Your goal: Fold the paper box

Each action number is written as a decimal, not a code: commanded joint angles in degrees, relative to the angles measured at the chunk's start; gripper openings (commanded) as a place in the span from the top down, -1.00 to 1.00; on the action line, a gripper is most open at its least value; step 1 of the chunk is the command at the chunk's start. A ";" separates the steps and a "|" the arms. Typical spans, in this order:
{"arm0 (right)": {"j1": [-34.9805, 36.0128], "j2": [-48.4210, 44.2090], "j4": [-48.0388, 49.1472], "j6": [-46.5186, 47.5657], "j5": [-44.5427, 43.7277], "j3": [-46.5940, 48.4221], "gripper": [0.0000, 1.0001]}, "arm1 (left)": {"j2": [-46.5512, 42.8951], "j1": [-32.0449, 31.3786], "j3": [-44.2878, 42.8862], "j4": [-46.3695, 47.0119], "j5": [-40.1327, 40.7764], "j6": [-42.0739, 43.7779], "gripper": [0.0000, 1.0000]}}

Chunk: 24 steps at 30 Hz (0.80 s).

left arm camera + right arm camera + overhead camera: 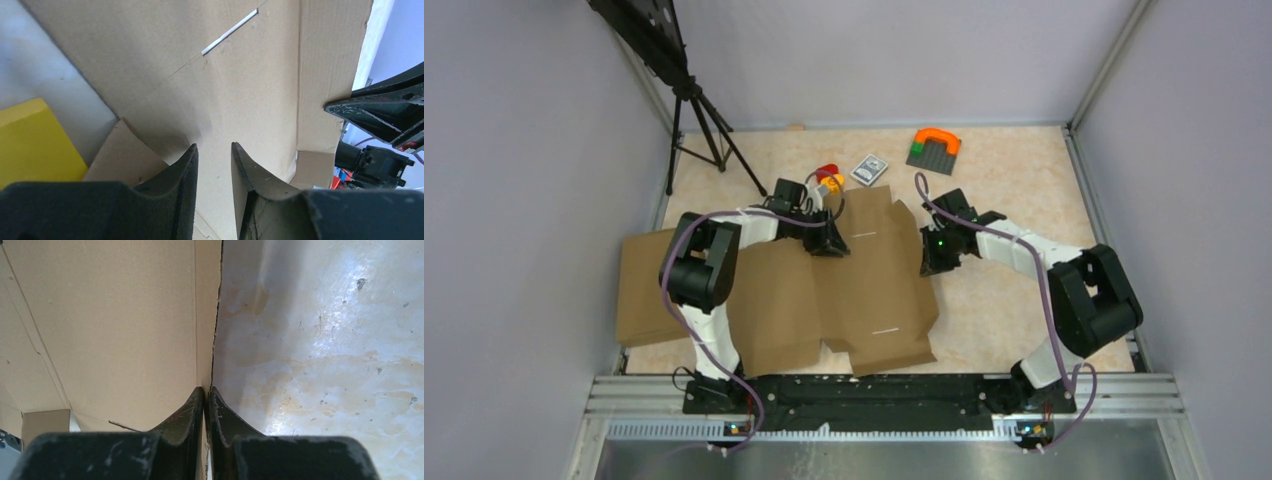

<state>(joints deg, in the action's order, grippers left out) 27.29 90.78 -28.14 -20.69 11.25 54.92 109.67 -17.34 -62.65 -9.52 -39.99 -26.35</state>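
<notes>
Now your right gripper (pixel 206 391) pinches the right edge of the paper box (pixel 854 295) on the tabletop (pixel 1024 190), while your left gripper (pixel 214 150) stands partly open over its far panel.

The left arm (pixel 709 265) hides part of the paper box (pixel 874 290). Toward 12 o'clock, the left end effector (pixel 829 245) half covers a red-and-yellow object (pixel 828 177); print on the small card (pixel 870 168) is too small to read.

1. A black tripod (pixel 706 128) stands in the far left corner;
2. an orange arch (pixel 939 133) sits on a grey plate (pixel 924 158);
3. a small card box (pixel 870 168) lies near a red-yellow toy (pixel 829 178);
4. a brown box (pixel 644 290) lies at the left.
</notes>
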 commanded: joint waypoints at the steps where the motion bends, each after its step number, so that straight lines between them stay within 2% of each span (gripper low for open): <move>1: 0.66 -2.37 1.01 -0.01 -1.42 -0.77 0.88 | 0.08 2.08 3.25 7.08 -2.42 -3.30 0.36; 7: 0.67 -2.42 1.17 -0.92 -2.35 -0.70 0.89 | -3.95 2.85 3.68 6.12 -3.21 -2.38 0.35; 13: 0.61 -1.61 0.90 -1.96 -5.09 0.31 0.97 | -15.63 0.95 3.46 -2.29 2.06 -0.20 0.23; 20: -0.10 0.86 1.34 -2.66 -5.55 2.78 0.97 | -31.90 -2.77 12.56 -8.87 7.03 -3.83 0.22; 24: -0.12 1.00 1.21 -2.40 -5.15 3.44 0.97 | -42.45 -5.01 17.68 -18.00 8.52 -4.15 0.24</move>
<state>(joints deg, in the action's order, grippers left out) 27.31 91.18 -27.90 -23.20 8.43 55.94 74.30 -20.73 -48.86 -17.32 -34.13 -29.54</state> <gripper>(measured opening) 0.020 0.392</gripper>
